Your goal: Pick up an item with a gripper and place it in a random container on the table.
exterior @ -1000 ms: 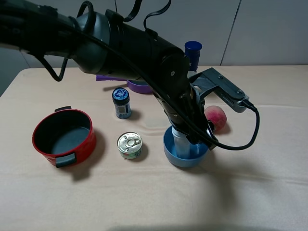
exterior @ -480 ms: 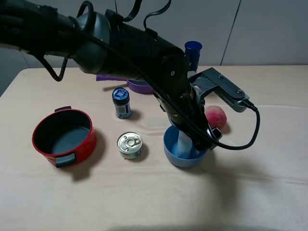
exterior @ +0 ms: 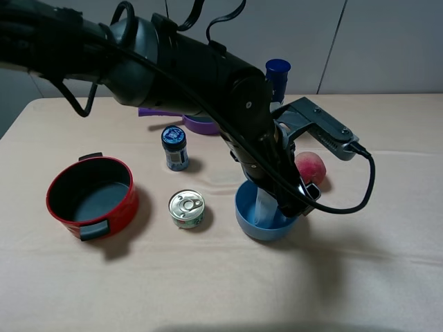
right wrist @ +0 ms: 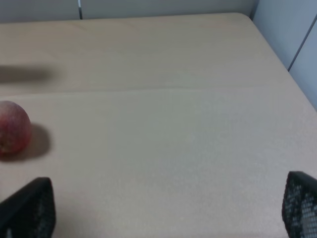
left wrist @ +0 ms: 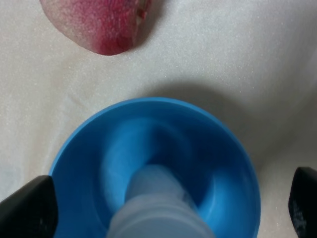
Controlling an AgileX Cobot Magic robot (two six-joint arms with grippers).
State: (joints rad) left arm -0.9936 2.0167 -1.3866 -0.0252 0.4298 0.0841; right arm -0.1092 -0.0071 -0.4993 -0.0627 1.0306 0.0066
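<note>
Bottle point(left wrist: 158, 213) stands in blue bowl point(left wrist: 237, 148) | long axis points up between your left gripper point(left wrist: 164, 206) jaws, released, not touching | lift straight up

Slim white bottle point(exterior: 264, 206) stands, seemingly upright, inside the blue bowl point(exterior: 249, 223)

The left arm point(exterior: 180, 69) reaches from the far left toward the centre, with its wrist bent steeply downward. The left gripper point(exterior: 284, 200) points down, fingers point(left wrist: 25, 210) spread wide. In the right wrist view, the right gripper point(right wrist: 163, 210) also has its fingers point(right wrist: 299, 206) wide apart.
</note>
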